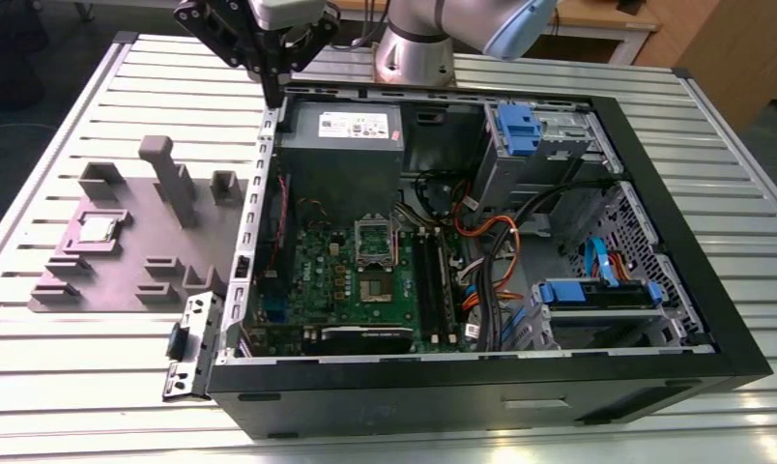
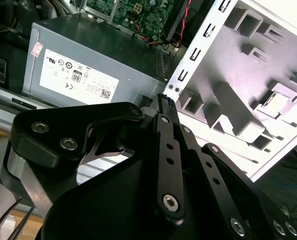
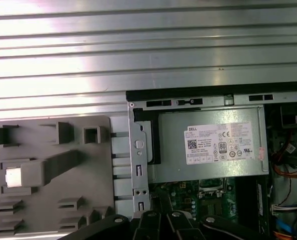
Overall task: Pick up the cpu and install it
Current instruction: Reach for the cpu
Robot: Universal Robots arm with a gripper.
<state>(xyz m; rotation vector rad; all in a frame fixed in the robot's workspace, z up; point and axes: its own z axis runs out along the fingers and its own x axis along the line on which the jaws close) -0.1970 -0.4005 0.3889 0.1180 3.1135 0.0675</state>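
Gripper (image 1: 275,95) hovered over computer case (image 1: 492,391) rim, pressed together, empty. Cpu (image 1: 99,228) sat in grey fixture (image 1: 118,282) on table (image 1: 79,387), well apart. Risk: descending unspread would probably strike the case rim.

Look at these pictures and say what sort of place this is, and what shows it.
Probably a robotics lab bench for computer assembly: an open computer case lies on a ribbed metal table, a grey holder beside it carries the cpu, and a robot gripper hangs over the case's edge.
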